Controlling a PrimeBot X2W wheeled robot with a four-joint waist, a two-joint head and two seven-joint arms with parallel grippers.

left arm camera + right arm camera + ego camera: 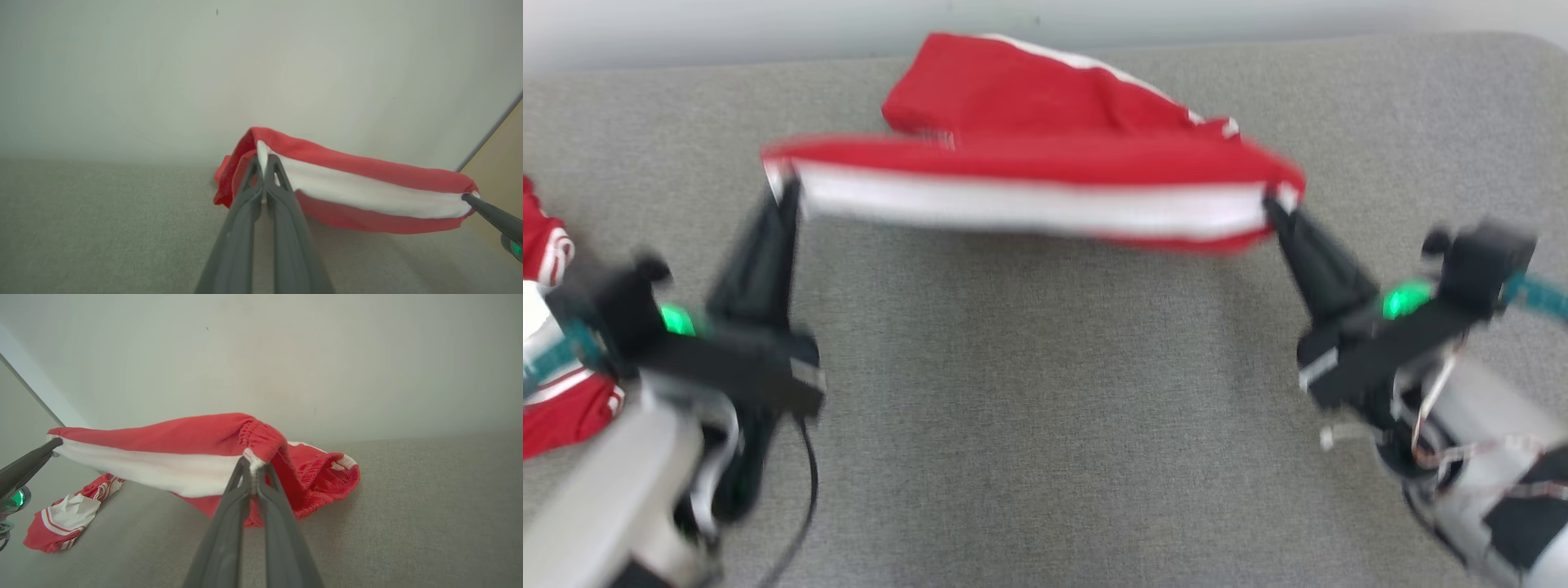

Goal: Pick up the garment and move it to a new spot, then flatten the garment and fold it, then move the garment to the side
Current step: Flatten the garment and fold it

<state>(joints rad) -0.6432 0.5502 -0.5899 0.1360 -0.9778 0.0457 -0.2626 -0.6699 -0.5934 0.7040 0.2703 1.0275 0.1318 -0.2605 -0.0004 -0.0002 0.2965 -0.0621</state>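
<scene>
Head view, blurred: garment (1029, 155) stretched crosswise above the grey table (1045, 408), far part seemingly draped on it. Left wrist: left claw (263, 163) pinched tight on one white band (367, 194) end. Right wrist: right claw (254, 465) pinched on the other; both equally near.

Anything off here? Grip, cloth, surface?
Nothing stands out. Left gripper and right gripper each pinch one end of the white band of the red garment, stretched taut above the grey surface; its far part droops onto it. A second red-and-white garment lies crumpled at the robot's left.
</scene>
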